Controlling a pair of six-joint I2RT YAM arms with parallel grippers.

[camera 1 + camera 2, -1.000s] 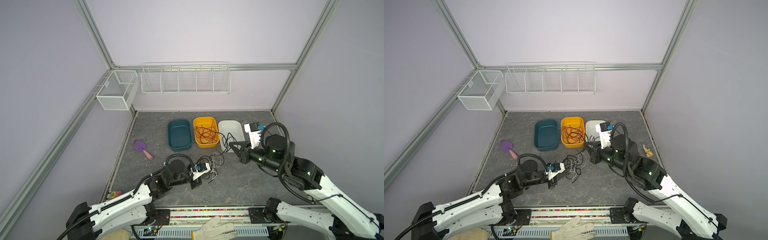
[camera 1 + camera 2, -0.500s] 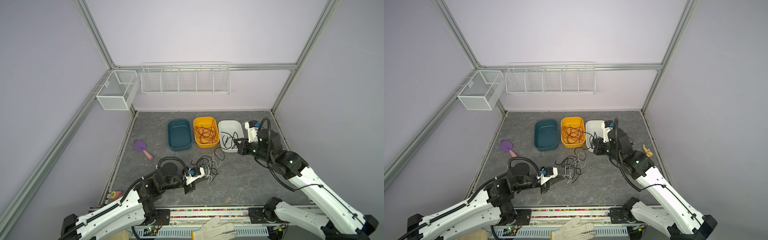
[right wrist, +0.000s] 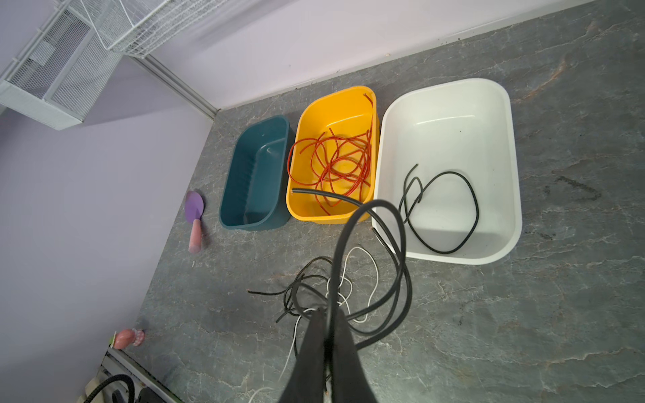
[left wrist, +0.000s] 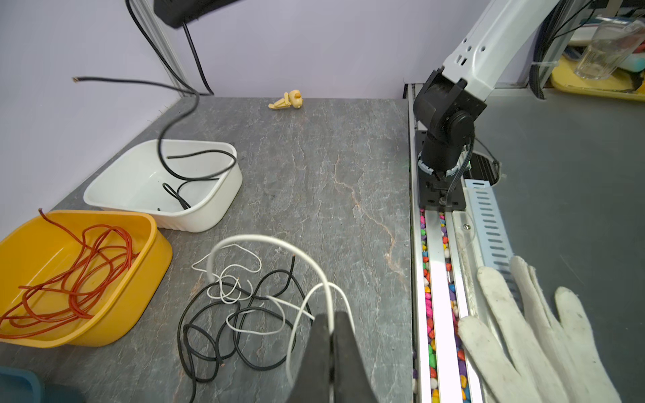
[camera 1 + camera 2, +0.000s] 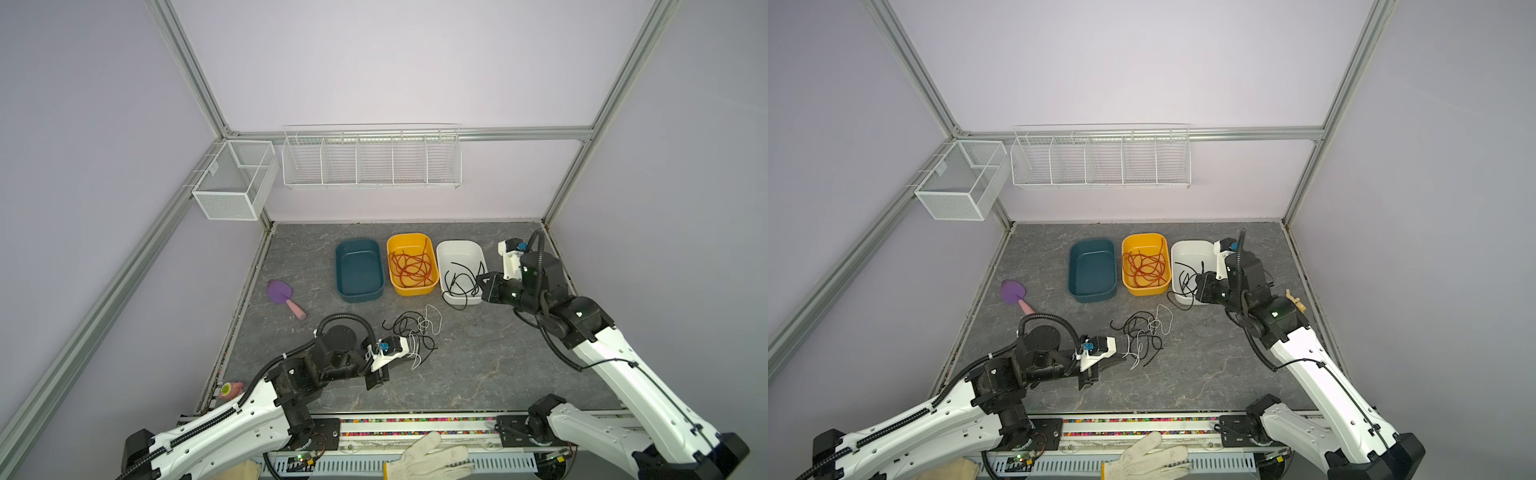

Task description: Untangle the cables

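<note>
We carried the freed thin black cable (image 3: 378, 203), pinched in the right gripper (image 3: 326, 314), to the white plastic tub (image 3: 453, 139), the left gripper (image 4: 330, 317) still clamping a thin white cable (image 4: 258, 238).

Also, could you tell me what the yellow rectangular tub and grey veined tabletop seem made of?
Yellow rectangular tub: probably moulded plastic, smooth, slight sheen, rounded corners. Grey veined tabletop: stone or stone-print laminate, matt, pale crack-like veins; cannot tell which.

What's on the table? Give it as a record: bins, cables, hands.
teal bin: empty
yellow bin: red-orange cables
white bin: black cable loop
table middle: tangle of black and white cables
left hand: shut on white cable from the tangle
right hand: shut on black cable, raised near white bin
</note>
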